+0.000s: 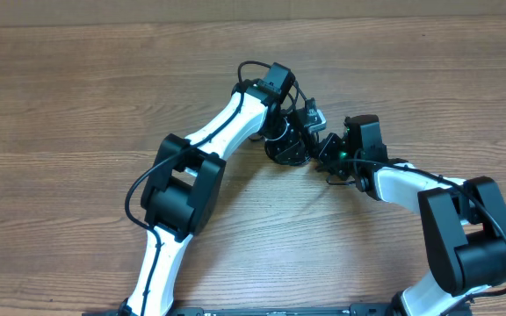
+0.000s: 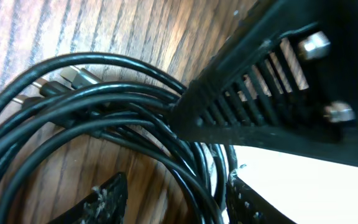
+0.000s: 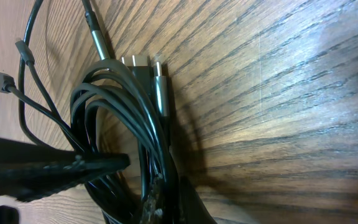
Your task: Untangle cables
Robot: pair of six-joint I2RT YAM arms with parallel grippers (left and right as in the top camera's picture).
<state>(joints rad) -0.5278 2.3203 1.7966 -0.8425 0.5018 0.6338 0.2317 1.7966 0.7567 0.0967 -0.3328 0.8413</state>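
The cables (image 1: pixel 286 149) are a coil of thin black cords on the wooden table between both arms. In the left wrist view the cables (image 2: pixel 73 106) loop across the frame, with plug ends (image 2: pixel 79 78) at the upper left. My left gripper (image 2: pixel 176 202) is open, and some strands run between its fingers. In the right wrist view the coil (image 3: pixel 104 106) shows silver plug tips (image 3: pixel 148 62). My right gripper (image 3: pixel 173 199) is shut on strands at the coil's edge. From overhead, the left gripper (image 1: pixel 299 123) and right gripper (image 1: pixel 323 151) meet at the coil.
The right gripper's slotted black body (image 2: pixel 278 81) fills the upper right of the left wrist view. A left finger (image 3: pixel 55 171) pokes into the coil from the left. Two loose thin ends (image 3: pixel 17 74) trail off at the left. Bare wooden table (image 1: pixel 77 96) lies all around.
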